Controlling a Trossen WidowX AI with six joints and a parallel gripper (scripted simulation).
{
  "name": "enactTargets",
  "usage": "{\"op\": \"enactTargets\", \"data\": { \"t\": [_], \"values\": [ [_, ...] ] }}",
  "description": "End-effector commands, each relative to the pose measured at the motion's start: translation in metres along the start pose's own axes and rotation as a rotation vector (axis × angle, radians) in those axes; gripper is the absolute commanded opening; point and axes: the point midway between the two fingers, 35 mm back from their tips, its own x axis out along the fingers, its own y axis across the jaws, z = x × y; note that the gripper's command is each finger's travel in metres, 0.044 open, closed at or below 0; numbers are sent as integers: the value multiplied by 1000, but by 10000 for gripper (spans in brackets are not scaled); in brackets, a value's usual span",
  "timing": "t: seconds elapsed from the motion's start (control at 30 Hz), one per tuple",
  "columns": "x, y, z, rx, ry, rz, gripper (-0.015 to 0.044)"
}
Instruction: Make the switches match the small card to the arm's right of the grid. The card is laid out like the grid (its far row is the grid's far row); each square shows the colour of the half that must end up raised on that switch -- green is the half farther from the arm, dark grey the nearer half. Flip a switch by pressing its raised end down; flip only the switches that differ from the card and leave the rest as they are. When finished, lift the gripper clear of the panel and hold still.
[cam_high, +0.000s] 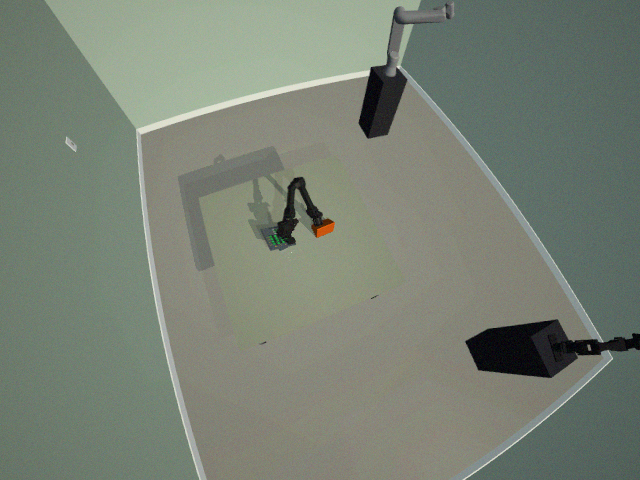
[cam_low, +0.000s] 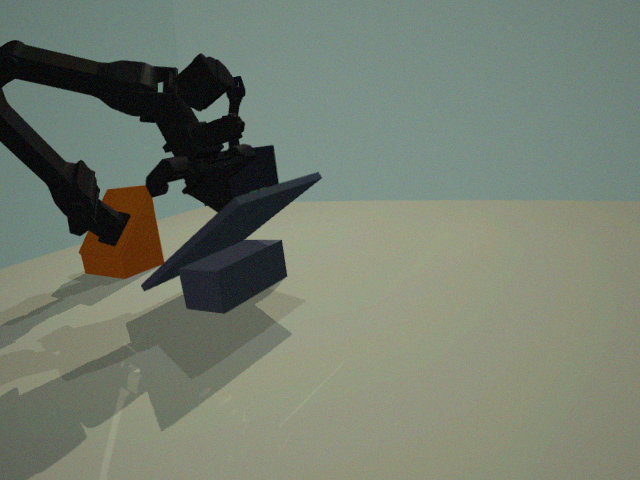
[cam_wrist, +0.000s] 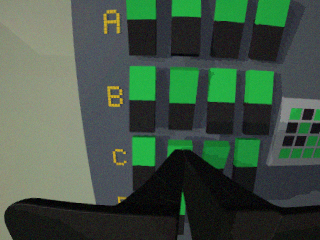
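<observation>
My gripper is shut and empty. In the wrist view its tips overlap the second switch of row C; whether they touch it I cannot tell. The tilted blue-grey panel bears rows of switches with green far halves and dark near halves. Rows A and B show four switches each. The third switch of row C has a dimmer green half. Most of row D is hidden behind the fingers. The card is right of the grid, its right side cut off by the wrist view.
An orange wedge-shaped block stands at the arm's base. A blue-grey box is under the panel. A dark upright plate rises above the panel. Two black pedestals with other arms stand farther away.
</observation>
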Motion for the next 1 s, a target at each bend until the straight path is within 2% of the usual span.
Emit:
{"op": "enactTargets", "data": {
  "t": [0.0,0.97],
  "values": [
    [1,1,-1,-6,2,3,0],
    [4,1,-1,-6,2,3,0]
  ]
}}
